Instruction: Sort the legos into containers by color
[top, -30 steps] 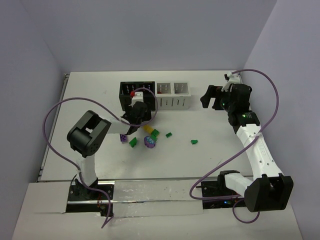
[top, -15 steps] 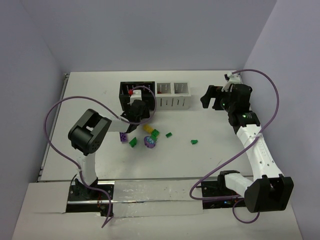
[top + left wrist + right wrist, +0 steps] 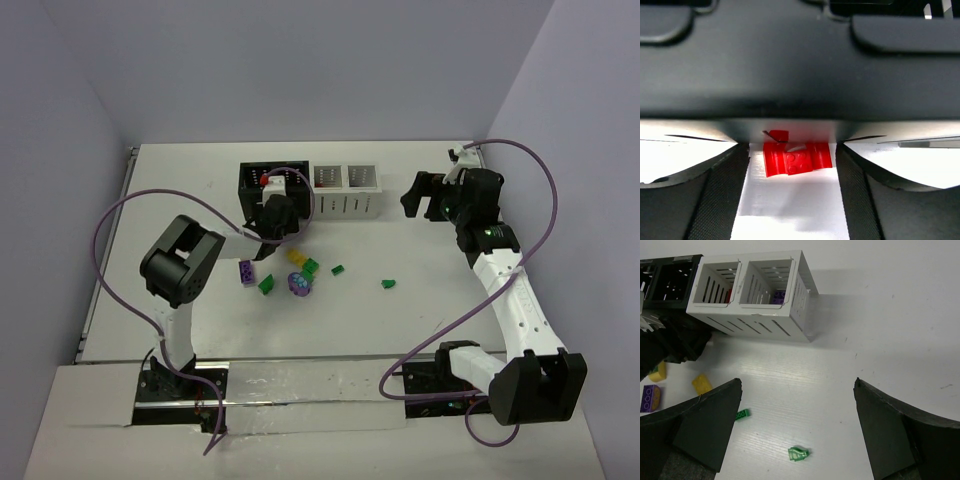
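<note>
The joined containers stand at the back: two black bins (image 3: pixel 272 185) and two white bins (image 3: pixel 346 190). My left gripper (image 3: pixel 279 202) is open and empty, pressed up to the black bins. In the left wrist view (image 3: pixel 791 176) red legos (image 3: pixel 797 157) lie just ahead between the fingers, under a black wall. Loose legos lie on the table: purple (image 3: pixel 245 272), green (image 3: pixel 265 285), yellow (image 3: pixel 296 257) and green (image 3: pixel 387 284). My right gripper (image 3: pixel 424 196) is open and empty, held right of the white bins (image 3: pixel 755 290), above a green lego (image 3: pixel 799 454).
A purple brick (image 3: pixel 780 295) lies in the right white bin. A rounded purple piece (image 3: pixel 298 284) and further green bricks (image 3: pixel 338 269) lie mid-table. The left arm's purple cable (image 3: pixel 110 250) loops over the left side. The walls stand close on both sides.
My left gripper has moved only slightly, still at the black bins. The right arm has not moved.
</note>
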You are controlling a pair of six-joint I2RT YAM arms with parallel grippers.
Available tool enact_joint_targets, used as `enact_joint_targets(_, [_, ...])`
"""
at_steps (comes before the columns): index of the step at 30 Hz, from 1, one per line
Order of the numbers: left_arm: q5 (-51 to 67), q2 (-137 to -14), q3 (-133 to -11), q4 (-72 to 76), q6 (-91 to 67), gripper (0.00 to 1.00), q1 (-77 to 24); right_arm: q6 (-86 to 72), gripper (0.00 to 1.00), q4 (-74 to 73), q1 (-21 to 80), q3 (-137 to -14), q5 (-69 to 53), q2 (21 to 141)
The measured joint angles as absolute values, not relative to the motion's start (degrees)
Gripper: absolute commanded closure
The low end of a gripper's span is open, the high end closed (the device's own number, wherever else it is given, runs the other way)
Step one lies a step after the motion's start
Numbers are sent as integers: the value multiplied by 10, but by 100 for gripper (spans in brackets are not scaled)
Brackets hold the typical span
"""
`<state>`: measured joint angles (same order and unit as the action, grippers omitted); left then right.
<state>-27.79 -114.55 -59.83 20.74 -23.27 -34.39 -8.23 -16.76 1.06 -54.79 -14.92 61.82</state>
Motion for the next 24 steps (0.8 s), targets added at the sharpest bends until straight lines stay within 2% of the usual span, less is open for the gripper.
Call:
enact_joint_targets(7, [-276, -1146, -599, 202, -237, 47, -344, -82, 0, -168, 11, -547, -149, 618])
enact_joint_targets(16, [-275, -1129, -587, 186, -256, 51, -351, -83, 0, -168, 10, -539, -155, 612])
enact_joint_targets(24, [-233, -1045, -541, 77, -287, 59, -376, -83, 0, -168, 10, -539, -162, 603])
